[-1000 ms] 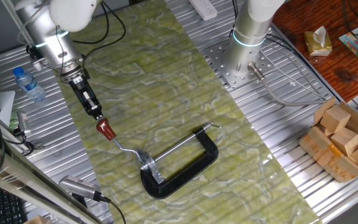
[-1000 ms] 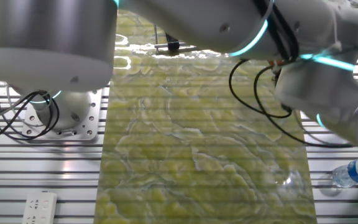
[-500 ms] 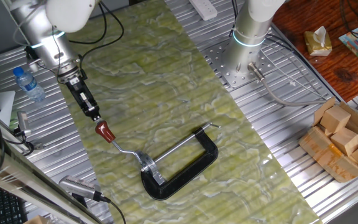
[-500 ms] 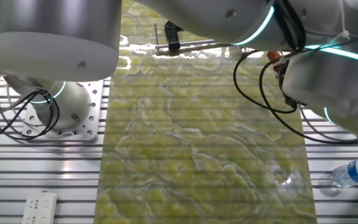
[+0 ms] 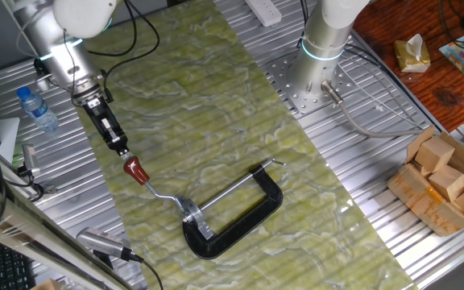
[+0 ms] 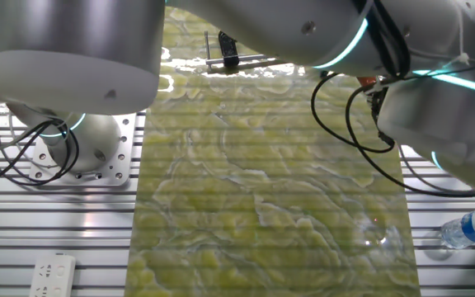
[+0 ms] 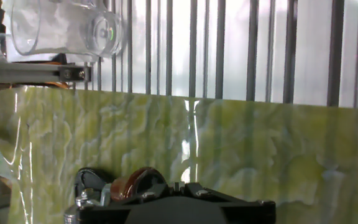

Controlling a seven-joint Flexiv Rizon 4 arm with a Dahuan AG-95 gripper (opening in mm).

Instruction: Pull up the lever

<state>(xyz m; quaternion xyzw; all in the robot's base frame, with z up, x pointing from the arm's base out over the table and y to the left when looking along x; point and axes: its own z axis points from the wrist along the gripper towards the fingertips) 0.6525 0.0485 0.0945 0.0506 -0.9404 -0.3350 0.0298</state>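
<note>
My jaws sit right at the red-brown knob (image 5: 136,170) of the lever (image 5: 161,192), at the left edge of the green mat (image 5: 216,113) on the tabletop. In the hand view the knob (image 7: 132,183) shows just past my fingers, pressed close, but I cannot tell whether I am closed on it or only touching; the fixed view from above is too small to settle it.

The lever runs from the knob down to the silver bracket (image 5: 193,213) of the black clamp (image 5: 240,217), which lies flat and loose on the mat.

My worries, judged from this:
- The knob is rounded and smooth-looking. If my hold is shallow, it may slip out as I lift.
- Nothing pins the clamp. A pull along the rod rather than around its pivot could drag or tip the whole clamp instead of swinging the lever.
- The rod is thin and bent; a sideways pull could twist it in my grip.
- A water bottle (image 5: 36,109) lies near my arm, off the mat; a wide swing could knock it.
</note>
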